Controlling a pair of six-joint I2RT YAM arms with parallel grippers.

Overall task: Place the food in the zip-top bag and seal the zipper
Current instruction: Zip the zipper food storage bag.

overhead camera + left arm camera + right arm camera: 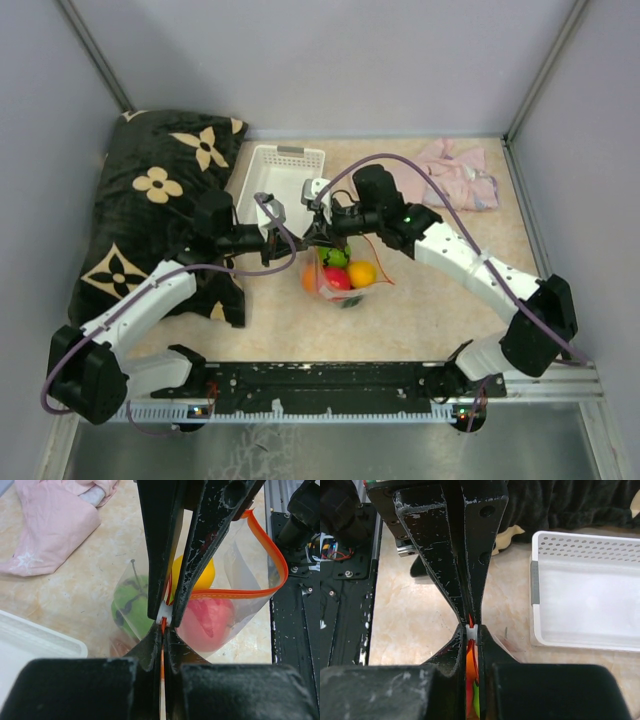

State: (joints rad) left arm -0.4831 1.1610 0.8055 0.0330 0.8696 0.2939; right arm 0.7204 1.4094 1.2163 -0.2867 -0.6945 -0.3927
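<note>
At mid-table, near side of the basket (280, 165): food (338, 277) in the bag (245, 550), my left gripper (162, 634) and right gripper (471, 631) clamped on its zipper (235, 593), part unsealed.

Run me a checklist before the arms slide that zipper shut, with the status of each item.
1. Left gripper shut on the zipper: ok.
2. Right gripper shut on the zipper, tip to tip with the left gripper: ok.
3. Food inside the zip-top bag: ok for the green piece, yellow piece and red piece; full count cannot tell.
4. Zipper sealed: not ok, the strip gapes in a loop beside the pinch.
5. Bag mouth free of food along the strip: cannot tell.
</note>
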